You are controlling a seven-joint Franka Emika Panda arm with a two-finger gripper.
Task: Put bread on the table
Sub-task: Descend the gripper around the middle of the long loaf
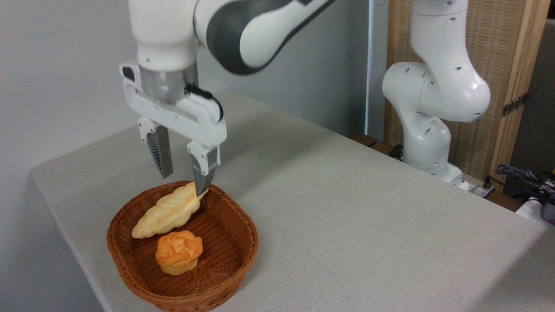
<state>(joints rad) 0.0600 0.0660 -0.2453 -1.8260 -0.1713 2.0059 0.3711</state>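
Nearest the camera, a wicker basket (130, 260) sits on the table (347, 216) holding a round orange bun (179, 251) and, just behind it, the braided bread (167, 212), lying diagonally. My gripper (182, 184) hangs over the loaf's far end, fingers (159, 156) spread apart, pinching nothing; one tip appears to meet that end, though contact is uncertain.

Glossy white arm (433, 86), grey joint bands, ribbed grey claw (182, 180) fingers
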